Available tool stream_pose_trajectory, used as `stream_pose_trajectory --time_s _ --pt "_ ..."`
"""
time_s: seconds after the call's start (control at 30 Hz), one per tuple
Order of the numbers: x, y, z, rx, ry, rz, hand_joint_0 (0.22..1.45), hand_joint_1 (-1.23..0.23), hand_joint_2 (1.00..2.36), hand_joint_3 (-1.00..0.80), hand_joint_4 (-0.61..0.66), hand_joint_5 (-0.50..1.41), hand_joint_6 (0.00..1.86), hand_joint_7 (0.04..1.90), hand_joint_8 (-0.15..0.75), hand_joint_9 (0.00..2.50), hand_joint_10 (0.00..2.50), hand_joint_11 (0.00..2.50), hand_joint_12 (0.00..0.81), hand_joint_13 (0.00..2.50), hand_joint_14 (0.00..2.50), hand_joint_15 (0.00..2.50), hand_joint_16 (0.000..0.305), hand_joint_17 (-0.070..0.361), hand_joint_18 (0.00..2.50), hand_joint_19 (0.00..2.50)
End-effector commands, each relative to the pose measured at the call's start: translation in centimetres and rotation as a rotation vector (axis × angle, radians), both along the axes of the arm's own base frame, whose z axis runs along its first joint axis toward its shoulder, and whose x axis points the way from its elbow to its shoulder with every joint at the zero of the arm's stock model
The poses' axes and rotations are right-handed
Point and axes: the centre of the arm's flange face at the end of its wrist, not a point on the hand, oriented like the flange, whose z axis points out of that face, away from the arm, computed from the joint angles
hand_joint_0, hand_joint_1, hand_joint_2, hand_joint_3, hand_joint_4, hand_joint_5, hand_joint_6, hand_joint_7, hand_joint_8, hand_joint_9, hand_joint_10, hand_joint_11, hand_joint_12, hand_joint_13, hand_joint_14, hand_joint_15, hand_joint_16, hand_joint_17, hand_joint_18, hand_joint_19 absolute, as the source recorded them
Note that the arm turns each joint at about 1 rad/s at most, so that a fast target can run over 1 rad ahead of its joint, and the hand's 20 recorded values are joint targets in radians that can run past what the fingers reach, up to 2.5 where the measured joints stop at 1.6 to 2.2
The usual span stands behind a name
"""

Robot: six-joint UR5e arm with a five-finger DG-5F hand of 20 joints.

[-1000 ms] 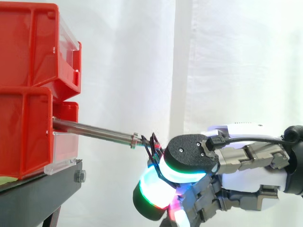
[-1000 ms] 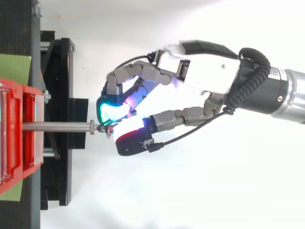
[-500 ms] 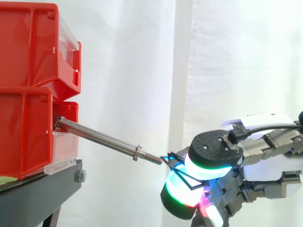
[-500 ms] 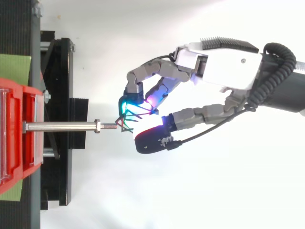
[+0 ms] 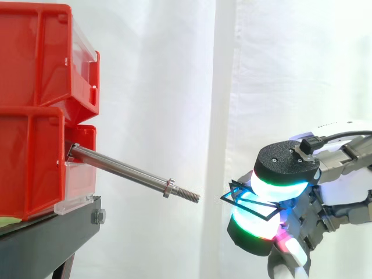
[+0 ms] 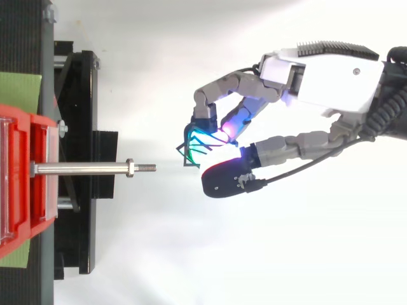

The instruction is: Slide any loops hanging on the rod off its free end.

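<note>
Hand (image 6: 331, 70) pinching loops (image 6: 189, 152) in curled fingers, loops apart from rod (image 6: 82, 168) free end

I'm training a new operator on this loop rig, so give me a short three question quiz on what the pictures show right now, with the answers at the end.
1. True or false: a loop hangs on the rod.
2. What does the hand pinch? A) the dark loops B) the rod C) nothing
3. Fill in: in the side view, the rod slopes ___ from the red bins toward its free end.
Key: 1 false; 2 A; 3 down.
</note>
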Motion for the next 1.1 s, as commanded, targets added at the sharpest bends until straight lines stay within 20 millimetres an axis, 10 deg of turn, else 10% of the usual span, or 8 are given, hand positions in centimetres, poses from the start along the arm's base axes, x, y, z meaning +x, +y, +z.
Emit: stream_pose_trajectory --time_s 0.0,0.23,0.43,0.77,0.9,1.07 --pt "-0.21 -0.13 0.00 0.013 0.012 -0.011 0.59 -0.58 1.02 -0.17 0.15 -0.17 0.85 1.36 0.327 1.04 0.02 0.77 0.350 0.94 0.02 0.47 0.050 0.113 0.83 0.53" --pt "-0.38 -0.21 -0.10 0.029 0.022 -0.030 0.68 -0.79 1.02 -0.06 0.15 -0.23 0.89 1.20 0.300 0.95 0.01 0.81 0.341 0.95 0.02 0.48 0.050 0.112 0.88 0.49" --pt "-0.38 -0.25 -0.08 0.026 0.020 -0.044 0.69 -0.79 1.00 -0.50 0.18 -0.21 0.89 1.24 0.303 0.99 0.01 0.84 0.338 0.96 0.02 0.48 0.048 0.109 0.91 0.46" --pt "-0.37 0.00 -0.09 0.025 0.021 -0.047 0.61 -0.50 1.01 -0.41 0.17 -0.17 0.88 1.36 0.322 1.06 0.02 0.83 0.340 0.96 0.02 0.51 0.048 0.108 0.86 0.55" --pt "-0.37 0.00 -0.09 0.025 0.021 -0.047 0.60 -0.66 1.02 -0.13 0.12 -0.19 0.88 1.36 0.332 1.02 0.01 0.84 0.351 0.95 0.02 0.50 0.049 0.111 0.86 0.53" --pt "-0.37 0.00 -0.09 0.025 0.021 -0.047 0.70 -0.80 1.02 -0.20 0.15 -0.22 0.90 1.29 0.313 0.96 0.01 0.86 0.343 0.95 0.02 0.52 0.048 0.109 0.88 0.49"
